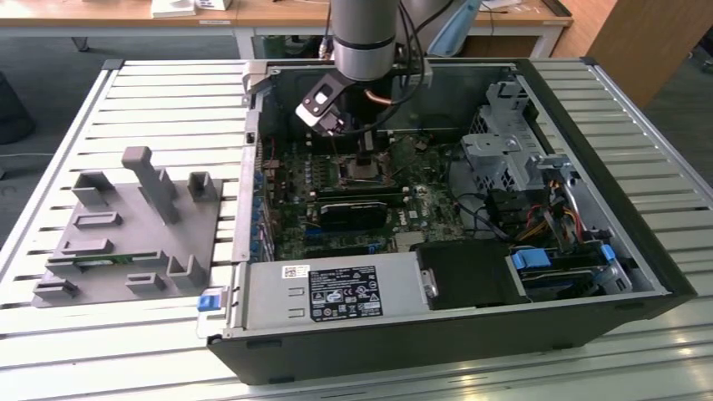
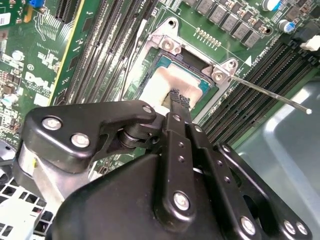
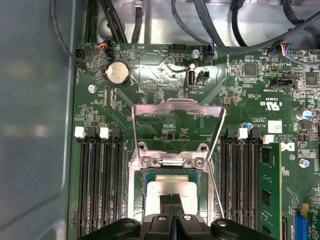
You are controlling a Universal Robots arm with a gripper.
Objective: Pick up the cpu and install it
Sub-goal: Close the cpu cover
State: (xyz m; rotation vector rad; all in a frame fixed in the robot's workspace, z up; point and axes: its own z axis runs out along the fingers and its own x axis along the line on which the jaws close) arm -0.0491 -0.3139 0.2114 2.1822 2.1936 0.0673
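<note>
1. Over the open PC case [image 1: 446, 351], exterior view: the arm [image 1: 366, 33] hangs down into the case, which lies on its side on a slatted table [image 1: 167, 92]. The gripper [image 1: 365, 157] sits right above the socket [image 1: 363, 173] on the motherboard [image 1: 292, 196].
2. Same view, the exterior view's left: a grey fixture [image 1: 123, 242] stands on the table beside the case, with a green memory strip [image 1: 106, 261] lying in it. The power supply [image 1: 334, 292] fills the case's near corner.
3. First wrist view: the cpu [image 3: 161, 187] lies flat inside the socket [image 3: 172, 161], silver top up. The load frame [image 3: 175, 105] is tipped up open and the lever [image 3: 216, 150] is raised beside it. The gripper [image 3: 172, 199] is centred over the cpu, its 2 fingers [image 3: 165, 201] clenched against each other with nothing between them. Memory slots [image 3: 100, 175] flank the socket on both sides. A coin cell [image 3: 116, 74] sits on the board beyond the load frame.
4. Second wrist view: same picture from the other side. The cpu [image 2: 167, 80] is seated in the socket [image 2: 170, 45], pale top exposed. The gripper [image 2: 179, 98] points at its middle, fingers [image 2: 182, 101] pressed together, gripping nothing. I cannot tell whether the tip touches the cpu or stops just above it. The lever [image 2: 270, 92] sticks out free past the memory slots [image 2: 265, 70].
</note>
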